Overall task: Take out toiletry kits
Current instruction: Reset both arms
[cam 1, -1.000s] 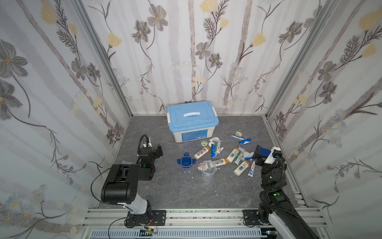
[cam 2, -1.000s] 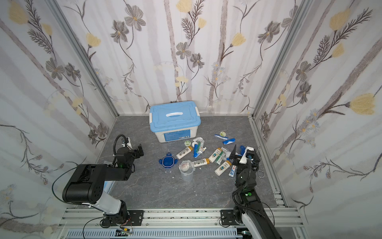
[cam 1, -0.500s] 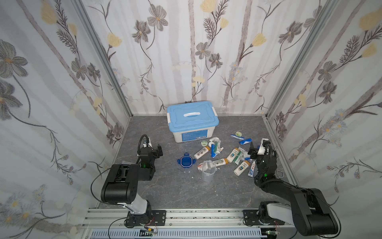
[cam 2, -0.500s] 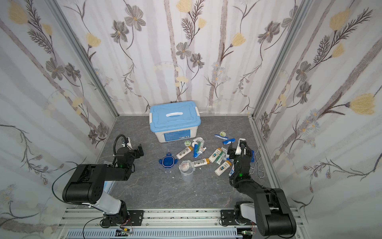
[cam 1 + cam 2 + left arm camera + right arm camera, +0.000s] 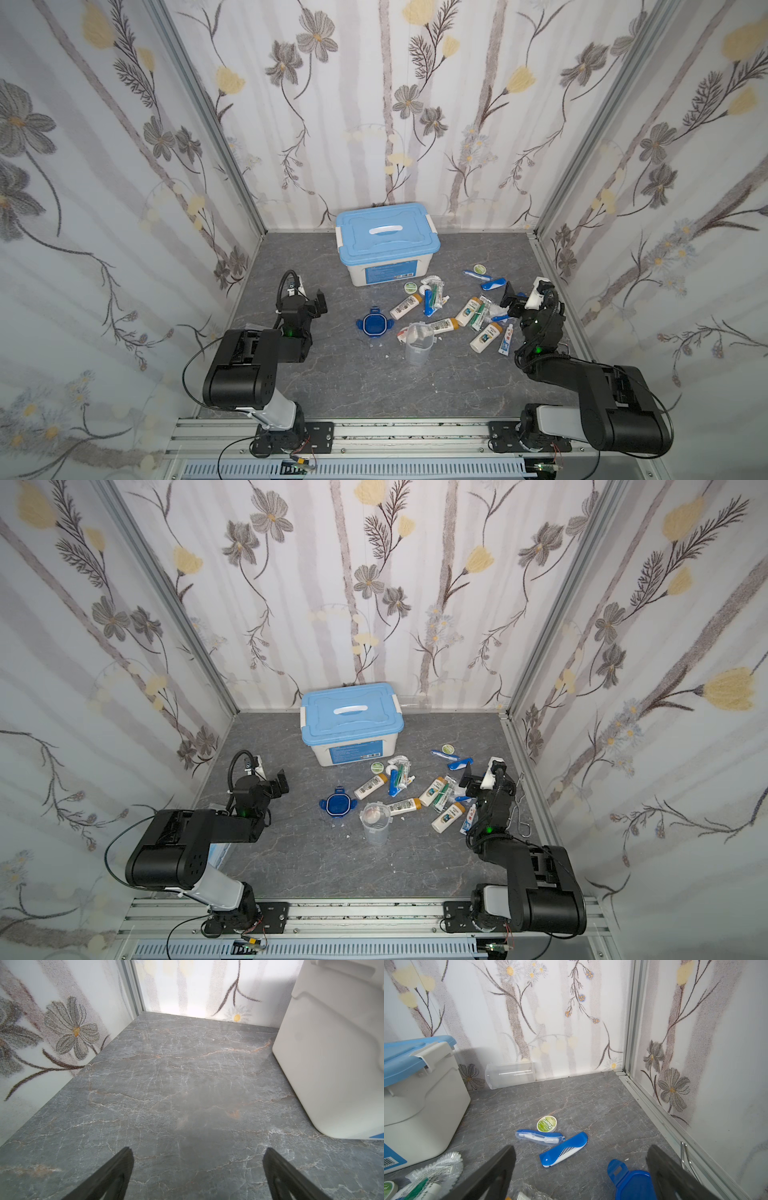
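A translucent cup [image 5: 419,343] stands upright at mid-floor, with a round blue lid [image 5: 374,325] lying to its left. Cream bottles [image 5: 405,306], a toothpaste tube [image 5: 505,338], a blue toothbrush [image 5: 538,1136] and a blue comb [image 5: 563,1150] are scattered to the right. Another clear cup [image 5: 510,1075] lies on its side against the back wall. My right gripper [image 5: 581,1149] hangs low over these items, open and empty, with a second blue lid [image 5: 633,1184] just under it. My left gripper [image 5: 198,1151] is open over bare floor on the left.
A large white box with a light-blue lid [image 5: 386,245] stands shut at the back middle, close to the left gripper's right side [image 5: 332,1053]. A metal hook [image 5: 519,808] lies along the right wall. A flat bag with blue inside [image 5: 218,852] lies under the left arm.
The right arm has folded down from an upright pose, and its gripper now sits low by the right wall, pointing toward the back. The left arm has not moved.
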### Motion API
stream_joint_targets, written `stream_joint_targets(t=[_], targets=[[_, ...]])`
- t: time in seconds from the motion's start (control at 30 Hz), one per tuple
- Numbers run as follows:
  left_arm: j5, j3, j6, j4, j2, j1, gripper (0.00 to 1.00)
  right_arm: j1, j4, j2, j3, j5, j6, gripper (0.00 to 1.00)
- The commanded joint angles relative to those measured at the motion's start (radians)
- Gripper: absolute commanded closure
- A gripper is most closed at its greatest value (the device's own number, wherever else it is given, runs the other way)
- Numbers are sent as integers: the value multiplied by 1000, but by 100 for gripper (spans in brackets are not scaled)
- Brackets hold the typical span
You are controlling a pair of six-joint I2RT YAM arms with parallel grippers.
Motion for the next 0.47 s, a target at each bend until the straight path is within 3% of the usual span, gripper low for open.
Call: stream_joint_targets(t=[0.0, 0.43], targets=[[-2, 6, 0, 18, 1, 0, 0, 2, 24, -1, 7, -9, 4, 0], [-3, 5, 0, 18, 1, 0, 0, 5, 11, 2, 18, -39, -12, 0]])
